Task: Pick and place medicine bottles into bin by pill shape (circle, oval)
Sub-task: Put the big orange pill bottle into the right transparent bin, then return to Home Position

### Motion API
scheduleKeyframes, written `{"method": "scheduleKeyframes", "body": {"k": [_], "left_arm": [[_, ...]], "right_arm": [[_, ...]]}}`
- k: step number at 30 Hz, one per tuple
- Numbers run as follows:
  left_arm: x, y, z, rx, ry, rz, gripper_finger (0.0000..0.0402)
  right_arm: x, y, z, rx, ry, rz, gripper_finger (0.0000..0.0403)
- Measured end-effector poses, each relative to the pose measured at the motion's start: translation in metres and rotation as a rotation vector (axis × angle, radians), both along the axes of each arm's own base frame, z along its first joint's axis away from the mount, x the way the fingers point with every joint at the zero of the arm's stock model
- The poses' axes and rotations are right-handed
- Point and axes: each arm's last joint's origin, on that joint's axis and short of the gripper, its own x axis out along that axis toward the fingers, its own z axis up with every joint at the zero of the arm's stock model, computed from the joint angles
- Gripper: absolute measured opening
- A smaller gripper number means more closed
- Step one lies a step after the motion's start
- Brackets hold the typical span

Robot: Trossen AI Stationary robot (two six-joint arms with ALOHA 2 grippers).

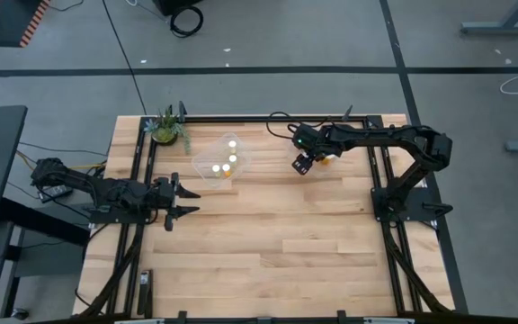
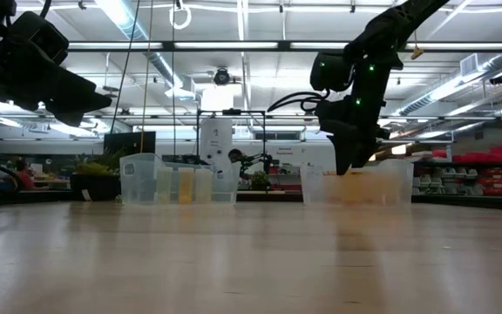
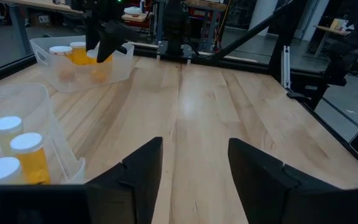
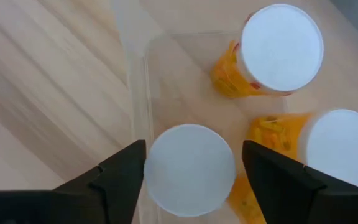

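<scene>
A small potted plant (image 1: 166,126) stands at the far left corner of the wooden table (image 1: 268,243). A black frame (image 1: 138,171) of rails runs along the table's left, far and right edges. Black cables (image 1: 185,18) lie coiled on the grey floor beyond the table.

From my left wrist camera I see the left gripper (image 3: 191,180) hanging over the bare wooden table (image 3: 229,112), its two dark fingers (image 3: 138,177) spread apart with nothing between them. Just beside it stands a clear bin (image 3: 48,134) holding several white-capped bottles, pale and orange. Near the table's far edge, the right gripper (image 3: 107,40) hangs over a second clear bin (image 3: 114,65) with more bottles (image 3: 76,53) inside.
</scene>
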Motion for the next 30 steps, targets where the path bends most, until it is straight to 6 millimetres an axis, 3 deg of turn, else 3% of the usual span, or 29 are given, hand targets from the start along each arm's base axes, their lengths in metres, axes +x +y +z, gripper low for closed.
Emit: {"method": "scheduleKeyframes", "body": {"k": [6,12,21,30], "left_arm": [[0.0,0.0,0.0,0.0,0.0,0.0,0.0197],[0.0,0.0,0.0,0.0,0.0,0.0,0.0191],[0.0,0.0,0.0,0.0,0.0,0.0,0.0197],[0.0,0.0,0.0,0.0,0.0,0.0,0.0191]], "right_arm": [[-0.004,0.002,0.009,-0.016,-0.013,0.027,0.0278],[-0.016,0.012,0.042,-0.069,-0.113,0.057,0.0278],[-0.031,0.053,0.087,-0.158,-0.28,0.209,0.0273],[-0.06,0.09,0.126,-0.281,-0.435,0.289,0.0268]]}}
